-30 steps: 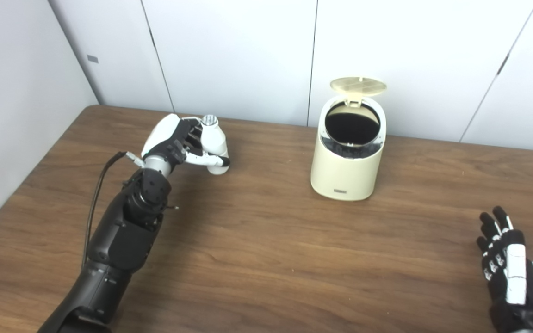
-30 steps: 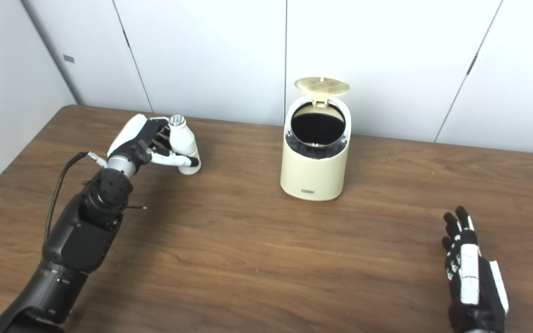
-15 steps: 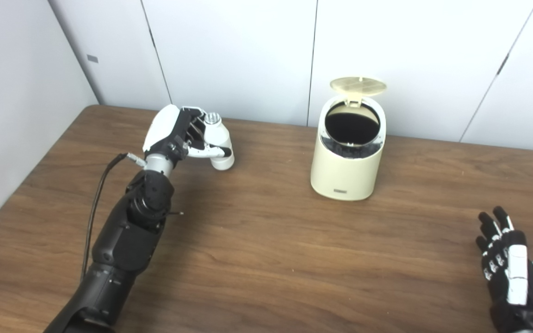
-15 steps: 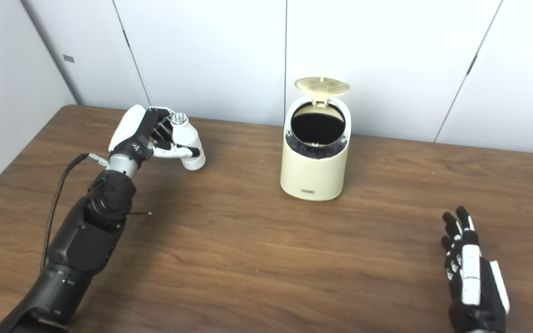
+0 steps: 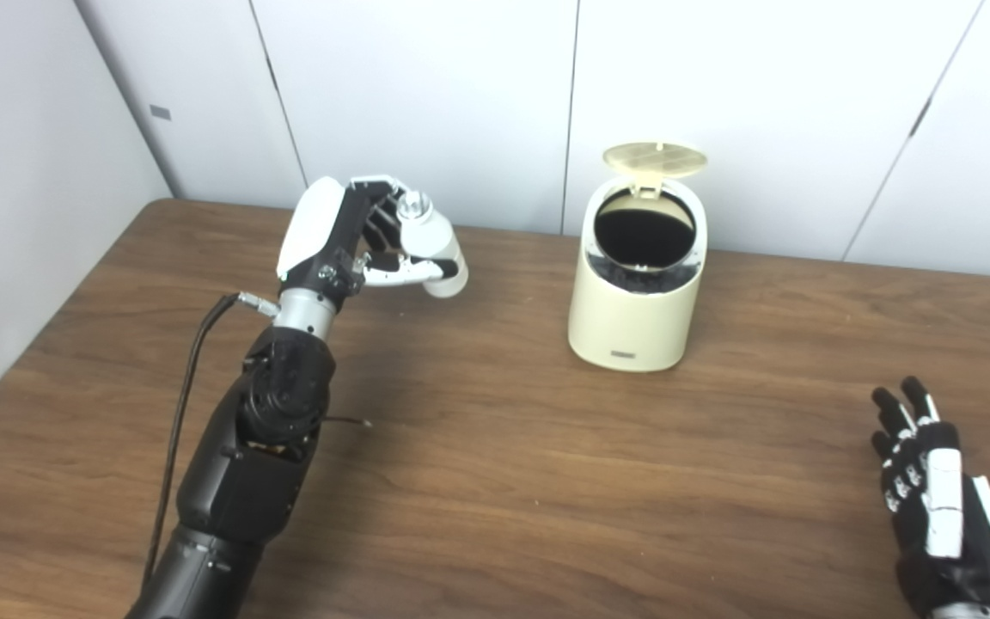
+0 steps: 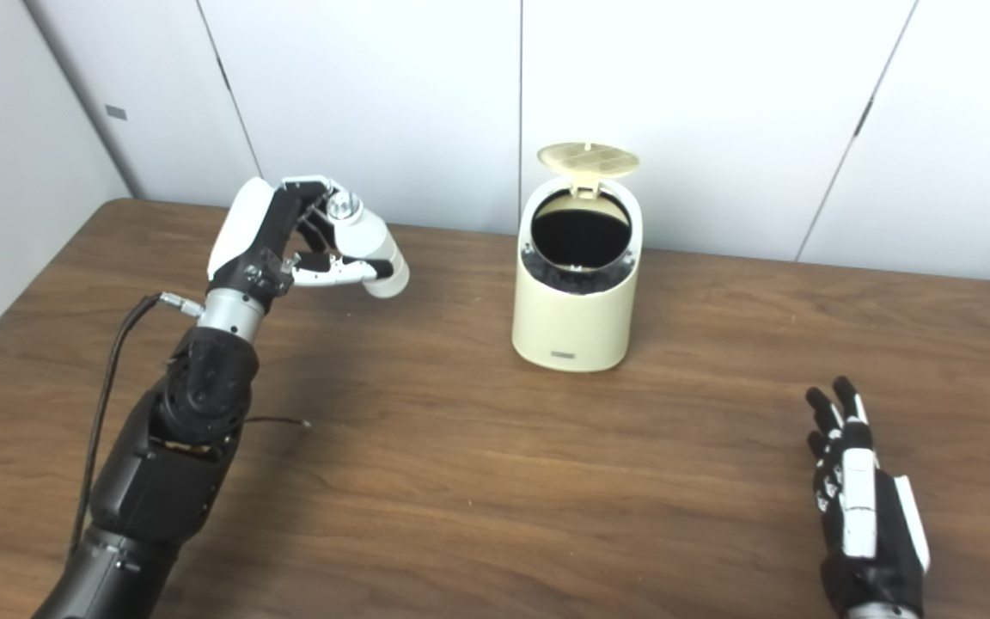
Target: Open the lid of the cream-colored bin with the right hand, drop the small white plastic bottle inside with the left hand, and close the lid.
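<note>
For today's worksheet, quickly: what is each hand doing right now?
Left hand: shut on the white bottle, lifted off the table.
Right hand: open, holding nothing.

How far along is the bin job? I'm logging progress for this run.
Done: the lid of the cream-colored bin stands open. In hand: the left hand holds the small white plastic bottle in the air, left of the bin. Left: drop it in and close the lid. The right hand waits open.

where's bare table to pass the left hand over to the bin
Bare wood runs between the left hand, shut on the bottle, and the open bin. The front strip across to the right hand is bare too. Tightest behind the bin, by the wall.
</note>
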